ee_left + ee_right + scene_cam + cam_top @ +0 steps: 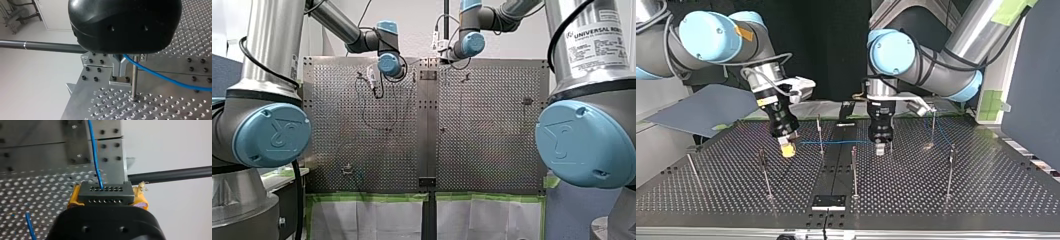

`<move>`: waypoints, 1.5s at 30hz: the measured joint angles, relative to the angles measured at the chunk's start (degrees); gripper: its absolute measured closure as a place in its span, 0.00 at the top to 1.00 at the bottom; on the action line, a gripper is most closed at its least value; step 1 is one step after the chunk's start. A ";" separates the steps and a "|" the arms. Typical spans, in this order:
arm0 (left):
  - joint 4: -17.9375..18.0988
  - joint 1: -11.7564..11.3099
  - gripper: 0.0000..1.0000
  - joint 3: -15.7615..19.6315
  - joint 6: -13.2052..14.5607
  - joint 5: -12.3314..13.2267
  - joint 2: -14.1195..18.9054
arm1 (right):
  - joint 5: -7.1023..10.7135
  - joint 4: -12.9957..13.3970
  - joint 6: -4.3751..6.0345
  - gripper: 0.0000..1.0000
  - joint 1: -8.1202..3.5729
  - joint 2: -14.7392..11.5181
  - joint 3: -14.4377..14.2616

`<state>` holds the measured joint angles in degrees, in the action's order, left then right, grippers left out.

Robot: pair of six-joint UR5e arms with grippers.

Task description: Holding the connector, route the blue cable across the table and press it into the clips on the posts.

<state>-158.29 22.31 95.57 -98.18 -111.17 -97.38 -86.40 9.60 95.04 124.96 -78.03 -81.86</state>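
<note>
Routing in hand: right gripper (787, 149) pinches connector (105, 193); left gripper (880, 149) nips blue cable (836, 142) beside post (134, 77). Next, probably: press cable down onto that post.

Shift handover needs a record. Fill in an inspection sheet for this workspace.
Surface: perforated metal table, two plates joined down the middle.
Job's things: black connector; blue cable strung between the two grippers; thin posts standing upright.
Clutter: nothing seen.
Grippers: right gripper, yellow pads, shut on the connector; left gripper shut on the blue cable.
Cables: grey lead looping at my right arm's wrist.
Surroundings: grey board at the top view's left; dark panel at its right.
</note>
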 joint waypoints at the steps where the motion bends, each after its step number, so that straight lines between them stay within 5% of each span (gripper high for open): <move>1: 0.39 -0.17 0.00 -0.01 -0.04 0.31 -0.02 | 0.00 0.09 -0.06 0.00 -0.06 0.45 -0.09; 18: 3.58 -2.15 0.00 -1.61 -0.16 2.60 -4.36 | 2.64 0.87 -0.23 0.00 -1.93 5.20 1.64; 45: 4.17 -5.45 0.00 -10.28 -0.60 6.20 -12.10 | 2.95 0.96 0.03 0.00 -4.74 11.44 8.83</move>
<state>-154.12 16.86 85.29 -98.78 -104.97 -109.48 -83.45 10.56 95.07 120.22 -66.59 -73.03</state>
